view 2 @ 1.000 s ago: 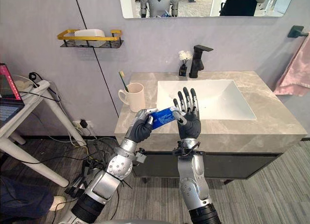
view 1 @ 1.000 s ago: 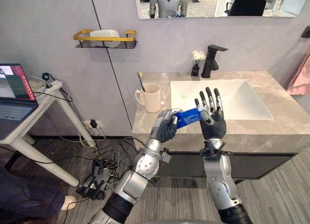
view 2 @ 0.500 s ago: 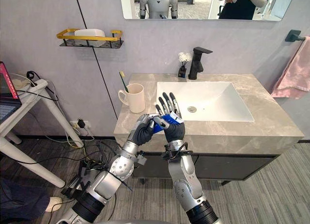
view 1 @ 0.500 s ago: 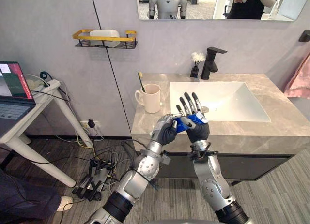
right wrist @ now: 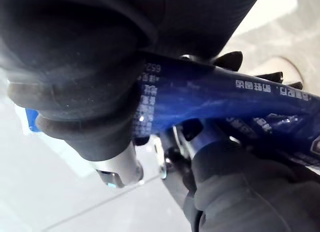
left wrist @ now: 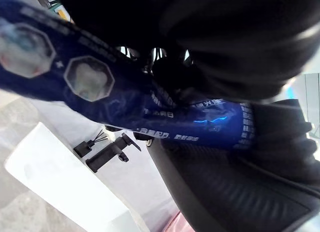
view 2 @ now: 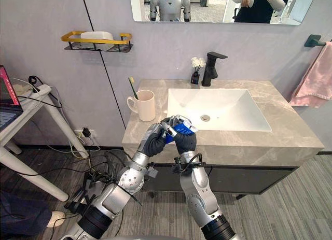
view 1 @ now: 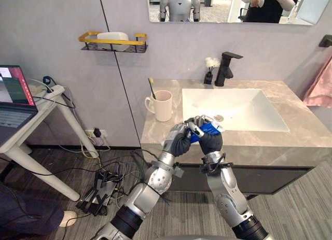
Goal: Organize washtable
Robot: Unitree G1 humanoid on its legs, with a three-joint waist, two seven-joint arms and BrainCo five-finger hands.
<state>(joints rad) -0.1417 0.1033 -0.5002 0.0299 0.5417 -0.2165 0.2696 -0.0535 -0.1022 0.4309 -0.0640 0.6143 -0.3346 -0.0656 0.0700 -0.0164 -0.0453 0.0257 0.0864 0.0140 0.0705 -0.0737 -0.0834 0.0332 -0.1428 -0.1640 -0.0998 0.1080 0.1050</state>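
Note:
A blue toothpaste tube [view 1: 209, 128] hangs in the air just above the front edge of the grey stone washtable [view 1: 166, 128]. Both hands hold it. My left hand [view 1: 179, 140] grips the tube's left end with curled fingers. My right hand [view 1: 210, 142] has its fingers folded over the tube's right part. Up close, the printed blue tube [left wrist: 90, 86] runs past the left hand's dark cover, and the same tube [right wrist: 215, 99] crosses the right hand's thumb and fingers. A cream cup [view 1: 162, 104] with a toothbrush [view 1: 151, 87] stands on the counter behind the hands.
A white sink basin [view 1: 233, 108] lies right of the hands, with a black faucet [view 1: 226, 67] and a small flower vase [view 1: 209, 70] behind it. A yellow-rimmed wall shelf [view 1: 112, 41] holds a white bar. A pink towel [view 1: 320, 82] hangs far right, a laptop table [view 1: 46, 102] stands left.
My right hand's straight, raised fingers have curled down round the tube. Both hands with the tube have sunk a little towards the counter's front edge.

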